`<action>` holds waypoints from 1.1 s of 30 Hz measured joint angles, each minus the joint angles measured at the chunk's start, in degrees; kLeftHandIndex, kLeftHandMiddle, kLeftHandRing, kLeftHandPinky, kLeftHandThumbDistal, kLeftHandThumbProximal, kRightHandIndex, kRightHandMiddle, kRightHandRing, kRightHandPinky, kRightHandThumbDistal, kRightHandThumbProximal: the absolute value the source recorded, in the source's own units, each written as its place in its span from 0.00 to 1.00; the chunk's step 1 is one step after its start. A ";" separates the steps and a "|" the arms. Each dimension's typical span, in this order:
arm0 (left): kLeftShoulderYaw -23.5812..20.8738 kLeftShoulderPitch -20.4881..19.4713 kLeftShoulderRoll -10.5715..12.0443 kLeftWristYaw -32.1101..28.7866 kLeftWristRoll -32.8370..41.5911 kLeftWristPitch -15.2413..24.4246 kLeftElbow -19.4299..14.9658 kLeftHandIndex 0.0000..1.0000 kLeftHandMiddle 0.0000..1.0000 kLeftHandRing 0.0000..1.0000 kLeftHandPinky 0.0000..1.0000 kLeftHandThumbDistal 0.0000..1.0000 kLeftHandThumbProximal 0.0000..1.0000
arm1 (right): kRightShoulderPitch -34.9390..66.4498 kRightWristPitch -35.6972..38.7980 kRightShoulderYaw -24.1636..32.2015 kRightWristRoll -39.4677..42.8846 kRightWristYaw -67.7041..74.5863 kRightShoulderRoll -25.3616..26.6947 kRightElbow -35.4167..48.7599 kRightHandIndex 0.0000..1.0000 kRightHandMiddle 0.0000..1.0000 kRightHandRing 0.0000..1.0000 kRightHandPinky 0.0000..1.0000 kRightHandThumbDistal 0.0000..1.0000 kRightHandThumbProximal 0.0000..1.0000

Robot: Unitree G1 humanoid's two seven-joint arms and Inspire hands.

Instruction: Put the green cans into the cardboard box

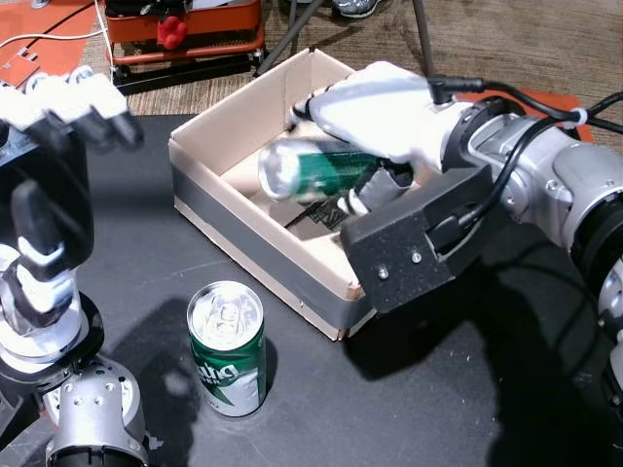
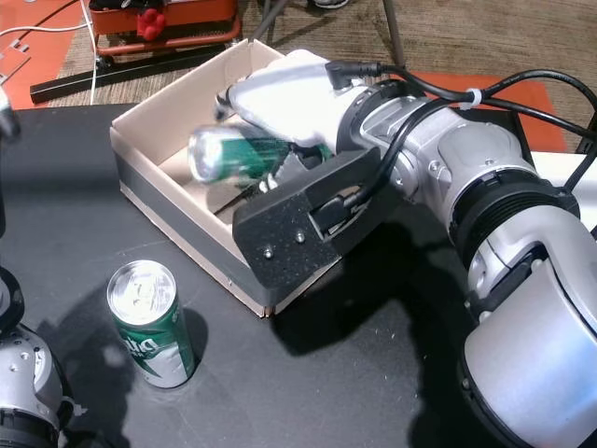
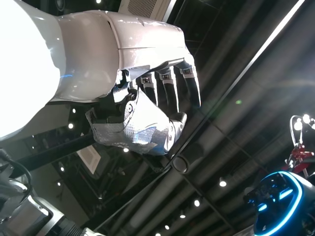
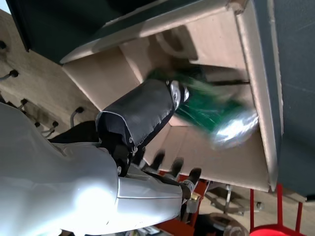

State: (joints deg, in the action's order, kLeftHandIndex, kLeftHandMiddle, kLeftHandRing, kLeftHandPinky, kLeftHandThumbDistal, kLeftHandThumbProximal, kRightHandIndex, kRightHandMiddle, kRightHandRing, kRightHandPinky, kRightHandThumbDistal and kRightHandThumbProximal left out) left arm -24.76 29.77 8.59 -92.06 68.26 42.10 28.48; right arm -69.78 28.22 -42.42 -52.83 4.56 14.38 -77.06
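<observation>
A green can (image 1: 321, 170) (image 2: 242, 154) lies on its side, motion-blurred, inside the cardboard box (image 1: 253, 248) (image 2: 177, 229), just under my right hand (image 1: 380, 107) (image 2: 289, 93). In the right wrist view the blurred can (image 4: 216, 113) is clear of my right hand (image 4: 133, 123), whose thumb and fingers are spread. A second green can (image 1: 228, 347) (image 2: 151, 322) stands upright on the black table in front of the box. My left hand (image 1: 58, 107) (image 3: 147, 113) is raised at the left, fingers loosely curled, holding nothing.
The black table (image 1: 438, 389) carries the box and the standing can. Behind it on the floor are an orange machine (image 1: 185, 29), tripod legs (image 1: 423, 39) and an orange mat (image 1: 550, 102). My right forearm (image 2: 485, 196) crosses the box's right corner.
</observation>
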 measured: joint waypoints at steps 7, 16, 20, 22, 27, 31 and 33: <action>0.14 0.09 0.89 0.00 1.39 1.25 0.03 0.40 0.52 0.56 0.69 0.29 0.02 | -0.01 -0.06 -1.91 -1.55 1.65 0.12 0.02 1.00 1.00 1.00 1.00 1.00 0.21; 0.32 -0.97 -0.45 0.01 0.01 -0.94 -0.70 0.36 0.48 0.53 0.63 0.34 0.05 | -0.01 -0.12 -2.23 -1.98 2.76 0.20 0.01 1.00 1.00 1.00 1.00 0.95 0.18; 0.02 -0.96 0.05 0.00 0.27 -0.67 -0.13 0.41 0.54 0.58 0.68 0.27 0.04 | 0.00 -0.12 -2.05 -1.91 2.77 0.20 0.01 0.99 1.00 1.00 1.00 0.94 0.17; 0.04 -0.96 0.21 0.00 0.41 -0.52 -0.12 0.38 0.52 0.56 0.68 0.32 0.05 | 0.01 -0.08 -1.80 -1.68 3.31 0.20 0.02 0.97 0.99 0.99 0.99 0.92 0.16; 0.00 -0.92 0.26 0.00 0.99 0.01 -0.04 0.37 0.51 0.54 0.65 0.33 0.03 | 0.34 1.02 0.04 -0.66 7.32 0.65 0.35 0.89 0.91 0.91 0.91 0.87 0.11; -0.11 -0.92 0.21 0.00 0.92 0.13 -0.03 0.34 0.46 0.50 0.61 0.34 0.00 | 2.11 2.33 2.91 1.19 14.87 1.23 1.25 0.76 0.76 0.79 0.79 0.76 0.04; -0.25 -0.91 0.28 0.00 0.93 0.14 -0.02 0.35 0.47 0.50 0.61 0.33 0.00 | 3.76 2.83 3.54 1.29 21.48 1.35 2.04 0.63 0.64 0.68 0.72 0.65 0.00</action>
State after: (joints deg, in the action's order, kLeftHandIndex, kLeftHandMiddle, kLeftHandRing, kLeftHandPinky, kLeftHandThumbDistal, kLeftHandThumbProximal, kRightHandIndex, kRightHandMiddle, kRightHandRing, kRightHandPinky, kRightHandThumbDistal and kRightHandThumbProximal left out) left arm -25.01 28.86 8.87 -92.06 69.19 42.24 28.47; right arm -66.02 31.05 -38.88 -51.54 26.04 15.73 -75.02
